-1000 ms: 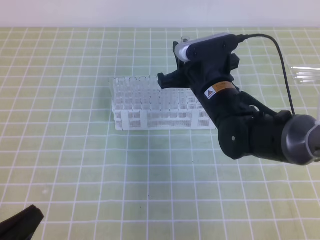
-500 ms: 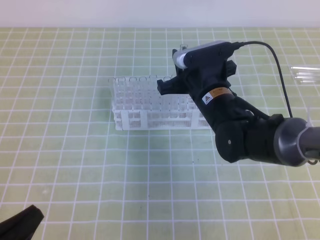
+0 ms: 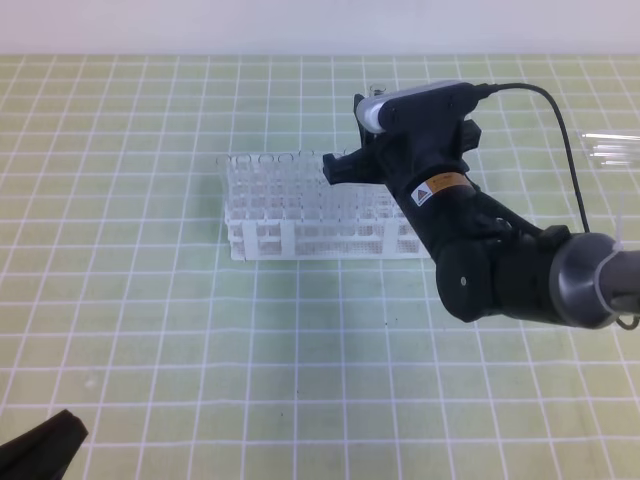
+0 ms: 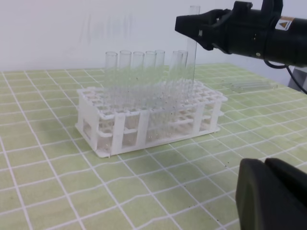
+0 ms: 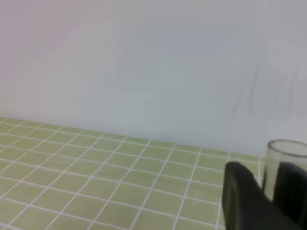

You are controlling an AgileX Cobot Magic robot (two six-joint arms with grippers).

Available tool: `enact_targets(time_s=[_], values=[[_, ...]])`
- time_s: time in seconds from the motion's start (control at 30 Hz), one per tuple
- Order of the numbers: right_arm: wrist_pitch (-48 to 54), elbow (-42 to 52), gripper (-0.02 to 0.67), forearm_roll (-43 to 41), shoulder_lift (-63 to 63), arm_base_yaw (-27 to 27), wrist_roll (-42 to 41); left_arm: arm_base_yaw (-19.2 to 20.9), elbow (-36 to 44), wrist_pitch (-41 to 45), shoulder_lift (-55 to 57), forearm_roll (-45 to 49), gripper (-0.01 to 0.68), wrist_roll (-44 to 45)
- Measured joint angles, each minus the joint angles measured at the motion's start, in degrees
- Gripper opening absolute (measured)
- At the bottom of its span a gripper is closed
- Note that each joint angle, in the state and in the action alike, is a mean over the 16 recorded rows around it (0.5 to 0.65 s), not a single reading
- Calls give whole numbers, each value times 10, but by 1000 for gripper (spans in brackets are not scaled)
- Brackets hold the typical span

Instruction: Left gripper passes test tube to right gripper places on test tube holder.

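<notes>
Where the right arm crosses the centre-right of the high view, an orange label with a white warning triangle shows on its black body; the same label appears at the top right edge of the left wrist view, and any print on it is too small to read. No other writing can be made out.

The right gripper sits in the upper right of the left wrist view, its black jaws clamped on the test tube, which stands upright with its rim above the jaws and its lower end down among the holes at the far right end of the test tube holder. Whether its bottom rests in the holder cannot be told. In the right wrist view only the tube's rim and two dark fingers show at the lower right, blurred.

Several other clear tubes stand in the holder's back row; their glass is faint against the white wall. More tubes lie on the bench at the right edge of the high view, cut off.

The left gripper is a dark mass at the lower right of its own view, jaws together and holding nothing, well apart from the holder.
</notes>
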Motion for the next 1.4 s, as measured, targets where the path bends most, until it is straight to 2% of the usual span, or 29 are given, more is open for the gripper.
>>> enact_targets(time_s=[1.03, 1.2, 1.4], values=[[-12, 0, 96, -19, 21, 0, 10, 0, 1, 0, 1, 0, -2, 0], [-8, 0, 132, -19, 21, 0, 10, 0, 1, -1, 0, 0, -2, 0], [-5, 0, 230, -19, 21, 0, 10, 0, 1, -1, 1, 0, -2, 0]])
